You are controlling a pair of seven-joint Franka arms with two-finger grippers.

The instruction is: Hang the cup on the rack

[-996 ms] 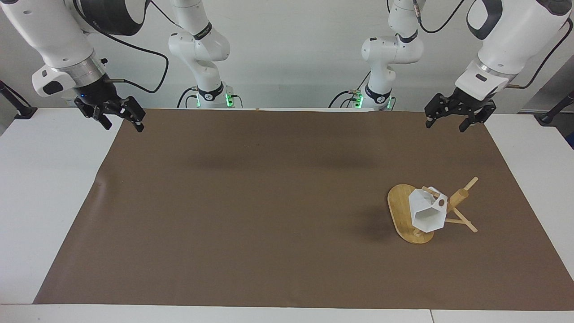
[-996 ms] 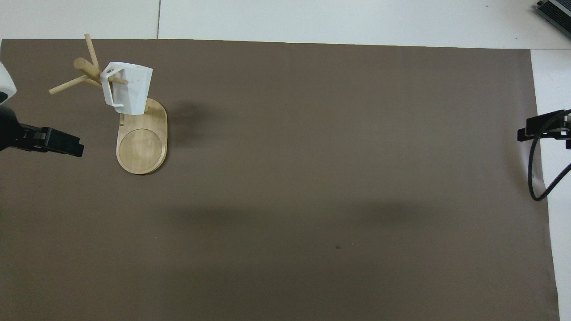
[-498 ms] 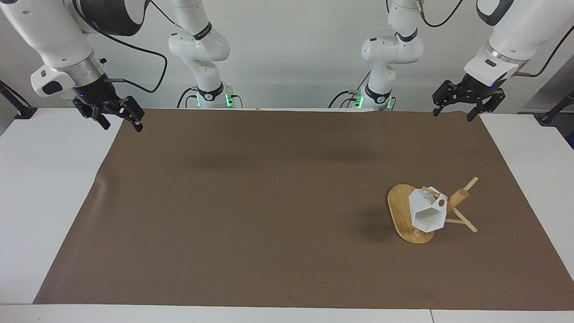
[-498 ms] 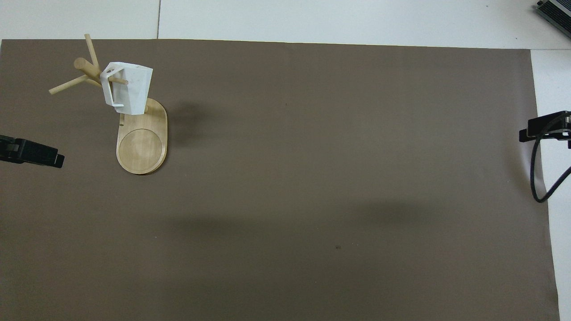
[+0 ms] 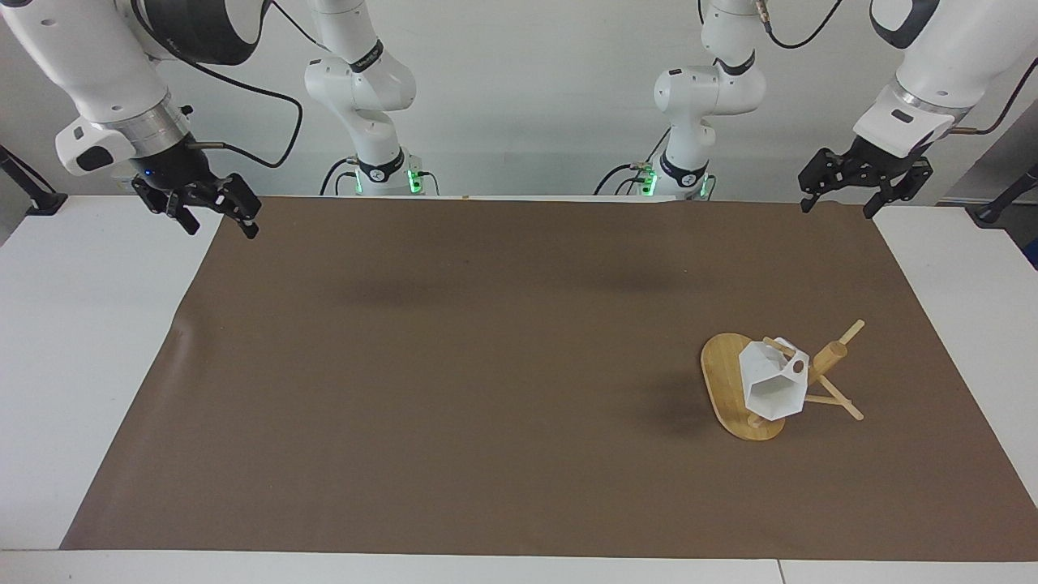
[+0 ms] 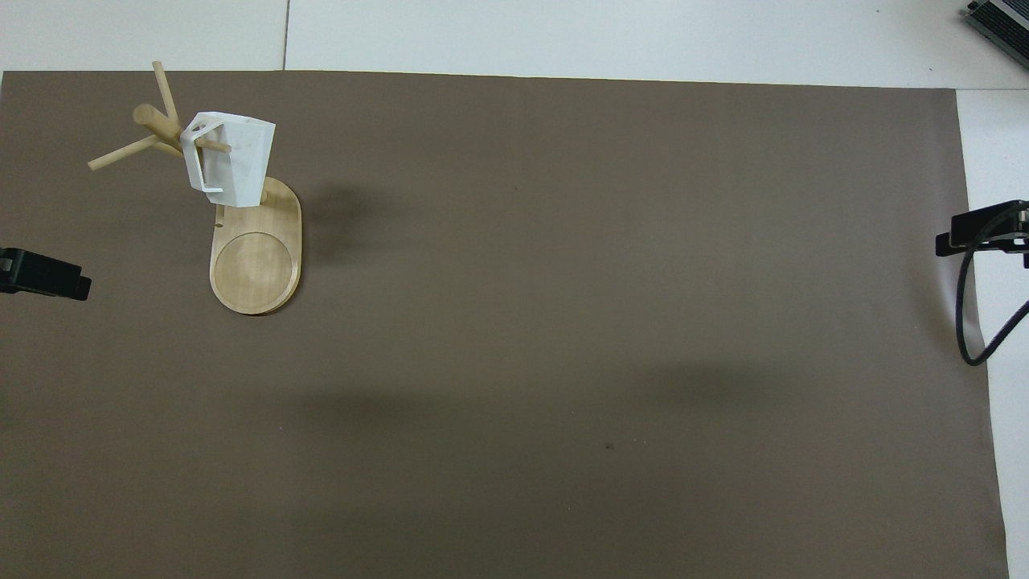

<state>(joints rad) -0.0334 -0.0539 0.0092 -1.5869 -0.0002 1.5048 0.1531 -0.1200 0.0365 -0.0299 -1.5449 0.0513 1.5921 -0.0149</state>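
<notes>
Cup [image 5: 774,388] hangs by handle on rack [image 5: 819,381] peg, your worktop's left-arm end. Left hand [image 5: 838,200] and right hand [image 5: 219,223] both released, empty, raised over mat corners.

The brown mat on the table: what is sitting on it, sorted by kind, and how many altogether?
White cups: 1, the cup, hanging by its handle on a peg of the rack
Bamboo racks: 1, the rack, standing toward the left arm's end of the brown mat
Total: 2
</notes>
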